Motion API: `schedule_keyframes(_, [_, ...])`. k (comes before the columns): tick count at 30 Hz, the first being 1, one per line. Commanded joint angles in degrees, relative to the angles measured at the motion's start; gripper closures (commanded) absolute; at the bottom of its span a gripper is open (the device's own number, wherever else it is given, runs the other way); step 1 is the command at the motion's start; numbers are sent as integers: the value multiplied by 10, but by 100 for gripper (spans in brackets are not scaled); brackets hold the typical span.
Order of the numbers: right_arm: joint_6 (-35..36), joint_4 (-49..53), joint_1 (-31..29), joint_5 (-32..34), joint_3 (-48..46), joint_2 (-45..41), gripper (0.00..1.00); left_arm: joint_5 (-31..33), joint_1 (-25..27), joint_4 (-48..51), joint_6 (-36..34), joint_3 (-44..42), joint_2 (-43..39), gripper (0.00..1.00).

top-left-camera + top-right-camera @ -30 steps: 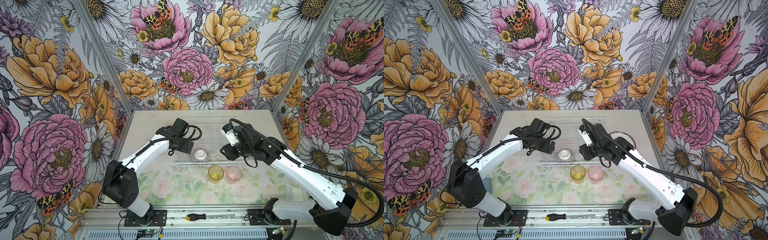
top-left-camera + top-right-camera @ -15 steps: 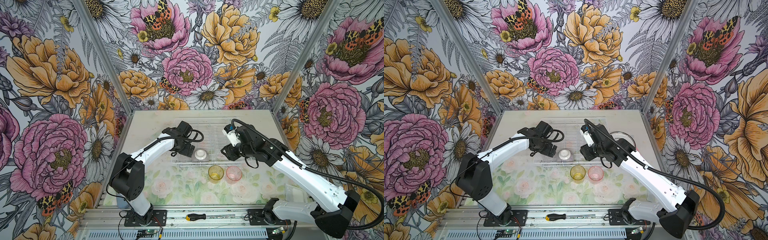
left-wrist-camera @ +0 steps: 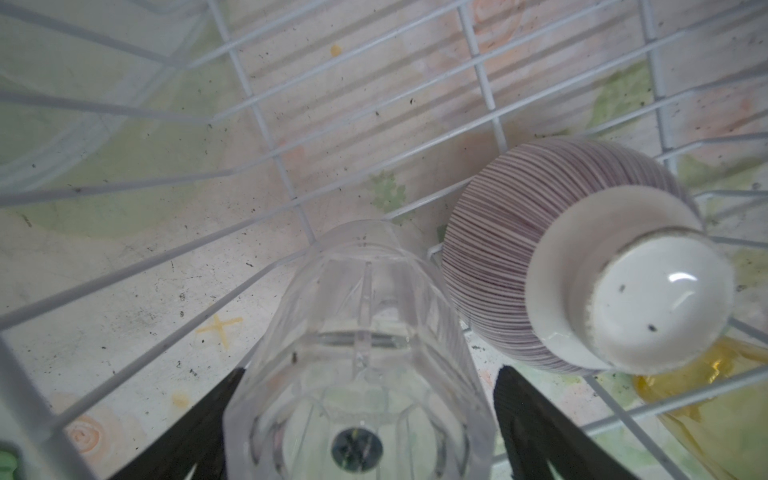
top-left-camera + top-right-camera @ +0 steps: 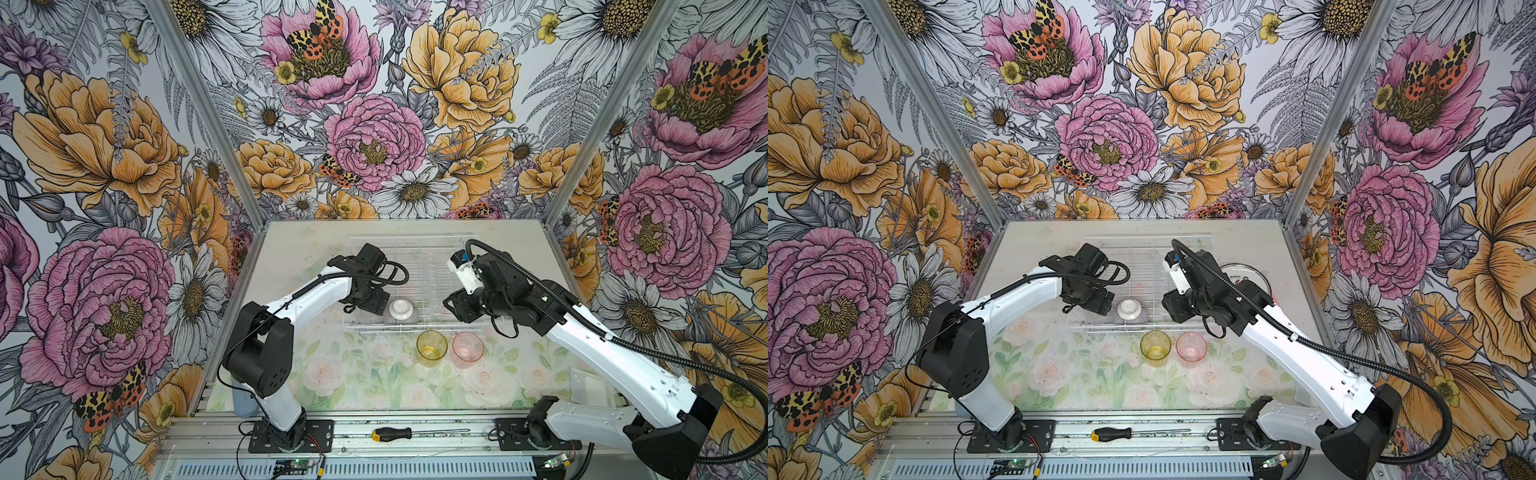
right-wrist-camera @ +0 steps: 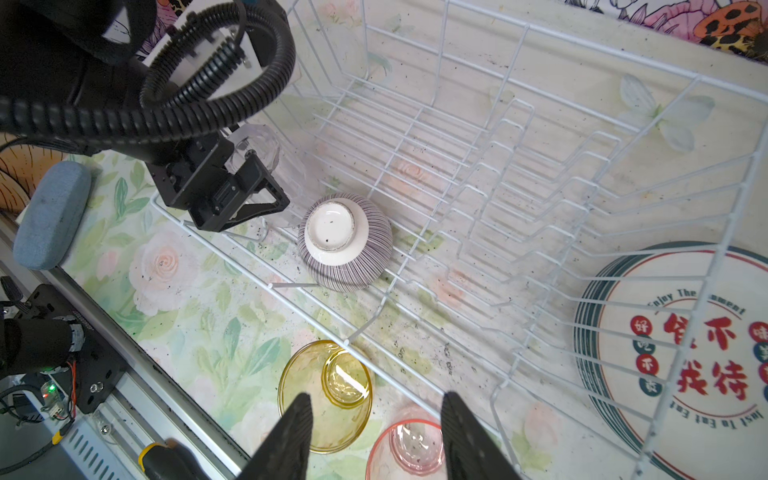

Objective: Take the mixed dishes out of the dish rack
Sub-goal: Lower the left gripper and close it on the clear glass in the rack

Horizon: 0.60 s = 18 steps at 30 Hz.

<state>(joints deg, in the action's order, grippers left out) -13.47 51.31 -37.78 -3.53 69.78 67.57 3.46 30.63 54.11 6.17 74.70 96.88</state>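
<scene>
The white wire dish rack [image 4: 419,266] [image 5: 498,166] stands mid-table. In its front left corner a clear tumbler [image 3: 361,332] stands upside down beside an upturned ribbed purplish-grey bowl [image 4: 401,311] [image 3: 561,257] [image 5: 345,245]. My left gripper [image 3: 372,370] [image 4: 365,307] is open and straddles the clear tumbler, with a gap at one finger. An amber tumbler [image 4: 432,345] [image 5: 328,395] and a pink tumbler [image 4: 468,344] [image 5: 407,449] stand on the mat just in front of the rack. Above them hovers my right gripper [image 5: 376,397] [image 4: 455,307], open and holding nothing.
A stack of plates [image 5: 685,353] [image 4: 1246,274] with red print lies on the table right of the rack. A blue-grey case [image 5: 52,216] lies at the front left. A screwdriver [image 4: 392,434] rests on the front rail, and a clear box [image 4: 590,386] sits front right.
My left gripper has come down into the rack's front left corner, around the clear tumbler, and its jaws have narrowed slightly. The right arm has hardly moved.
</scene>
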Motion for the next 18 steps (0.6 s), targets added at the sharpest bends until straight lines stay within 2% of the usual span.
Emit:
schedule_keyframes(1, [-7,-12,4,-7,-2,-16,47,18,-1,8,1,14,12,10])
schedule_keyframes(7, [-9,-13,6,-6,-7,-22,48,20,-1,15,-4,21,22,20])
schedule_keyframes(18, [-8,-15,9,-10,-6,-19,48,16,-2,19,-14,25,24,59])
